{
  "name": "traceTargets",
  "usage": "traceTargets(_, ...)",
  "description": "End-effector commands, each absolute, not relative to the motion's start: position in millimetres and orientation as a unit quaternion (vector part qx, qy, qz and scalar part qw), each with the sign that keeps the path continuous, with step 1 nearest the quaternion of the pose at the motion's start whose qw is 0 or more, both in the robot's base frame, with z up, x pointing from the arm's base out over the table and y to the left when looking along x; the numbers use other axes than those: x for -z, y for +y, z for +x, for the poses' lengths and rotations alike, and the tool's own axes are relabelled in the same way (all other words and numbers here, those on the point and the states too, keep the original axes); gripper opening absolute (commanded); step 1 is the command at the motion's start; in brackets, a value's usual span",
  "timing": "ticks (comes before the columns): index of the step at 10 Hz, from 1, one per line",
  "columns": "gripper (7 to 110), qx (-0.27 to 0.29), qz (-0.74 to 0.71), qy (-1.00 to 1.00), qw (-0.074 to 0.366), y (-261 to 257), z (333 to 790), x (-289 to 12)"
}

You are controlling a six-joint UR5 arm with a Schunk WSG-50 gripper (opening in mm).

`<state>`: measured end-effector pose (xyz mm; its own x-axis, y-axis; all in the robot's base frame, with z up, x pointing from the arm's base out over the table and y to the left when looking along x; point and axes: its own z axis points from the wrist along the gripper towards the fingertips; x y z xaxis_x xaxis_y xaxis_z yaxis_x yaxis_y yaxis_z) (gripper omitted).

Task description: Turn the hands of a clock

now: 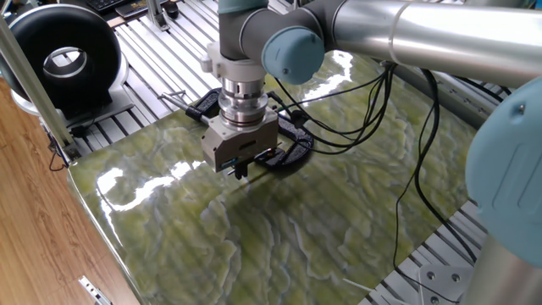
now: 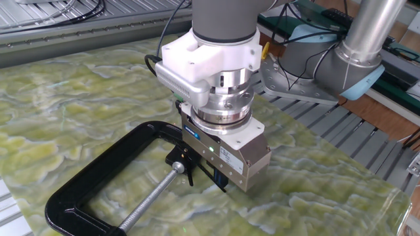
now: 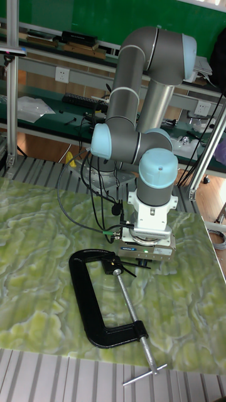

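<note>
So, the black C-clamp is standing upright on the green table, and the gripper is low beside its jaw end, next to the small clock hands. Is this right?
Not quite. The C-clamp is not standing upright; it lies flat on the table, as the tall fixed view shows. The rest holds: the gripper is low beside the clamp's jaw end, next to the small clock hands.
</note>
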<state>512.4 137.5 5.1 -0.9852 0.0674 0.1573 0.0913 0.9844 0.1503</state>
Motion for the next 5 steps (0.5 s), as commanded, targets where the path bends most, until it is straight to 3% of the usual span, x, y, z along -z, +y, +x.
traceTargets(1,7,0.084,-0.047,-0.993,0.075,139.2,516.0,-6.8)
traceTargets(5,7,0.085,-0.047,-0.992,0.074,138.9,520.4,-7.3)
